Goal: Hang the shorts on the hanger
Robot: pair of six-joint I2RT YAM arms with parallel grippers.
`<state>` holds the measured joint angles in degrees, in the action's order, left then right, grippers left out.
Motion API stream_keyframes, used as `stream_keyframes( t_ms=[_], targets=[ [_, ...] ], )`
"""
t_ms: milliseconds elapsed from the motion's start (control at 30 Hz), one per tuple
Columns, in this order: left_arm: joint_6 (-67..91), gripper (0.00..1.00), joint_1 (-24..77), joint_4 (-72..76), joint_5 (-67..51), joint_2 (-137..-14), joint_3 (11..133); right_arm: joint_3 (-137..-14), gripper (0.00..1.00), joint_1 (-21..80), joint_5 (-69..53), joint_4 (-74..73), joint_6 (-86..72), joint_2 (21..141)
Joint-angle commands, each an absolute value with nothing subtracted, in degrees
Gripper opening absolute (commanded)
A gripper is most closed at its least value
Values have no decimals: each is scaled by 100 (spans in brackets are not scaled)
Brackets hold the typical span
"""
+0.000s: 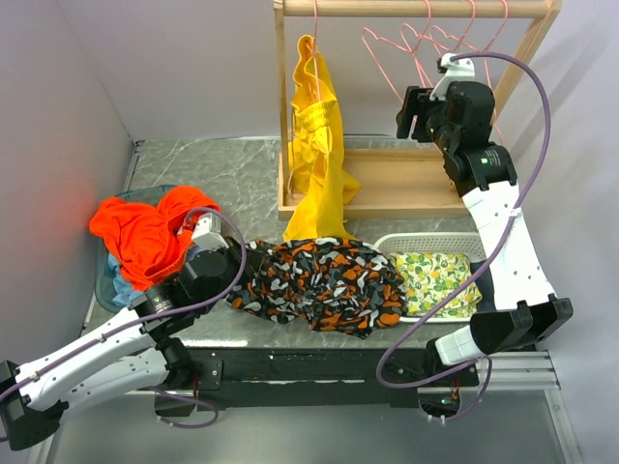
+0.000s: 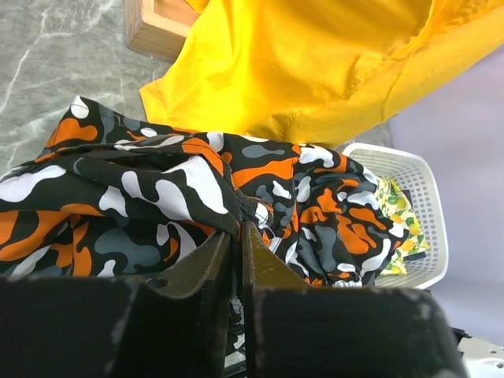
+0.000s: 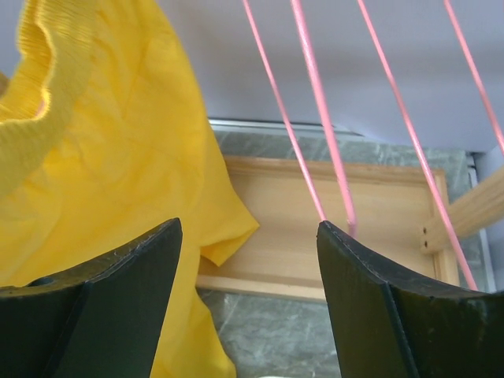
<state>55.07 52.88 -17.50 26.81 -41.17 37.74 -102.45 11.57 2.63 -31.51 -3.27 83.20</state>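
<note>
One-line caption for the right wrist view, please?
Open right tool faces pink hangers, yellow garment hanging at left, wooden rack base beyond.

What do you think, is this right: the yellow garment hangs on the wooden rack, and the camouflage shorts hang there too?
Not quite. The yellow garment does hang on the wooden rack, but the camouflage shorts do not: the left gripper holds them. The top external view shows it.
</note>
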Motion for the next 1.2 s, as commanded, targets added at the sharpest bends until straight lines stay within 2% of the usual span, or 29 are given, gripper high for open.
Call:
stream_keyframes(
  t_ms=[0,400,867,967,1167],
  targets=[
    [5291,15,5256,-1679,2760,-4096,4052,-10319,76,1116,-106,-2602,-246,8016],
    [5036,17,5238,-1819,2724,-4227,4289,-10556,77,923,343,-2391,-123,8324],
    [4904,17,5133,-2100,2689,-4245,4614,-10661,77,475,-298,-2215,-53,8938],
    [4922,17,5133,-2144,2725,-4201,4641,-10819,70,483,-501,-2346,-88,9070],
    [4966,17,5133,-2118,2690,-4157,4597,-10898,49,483,-659,-2434,-193,9096]
  ],
)
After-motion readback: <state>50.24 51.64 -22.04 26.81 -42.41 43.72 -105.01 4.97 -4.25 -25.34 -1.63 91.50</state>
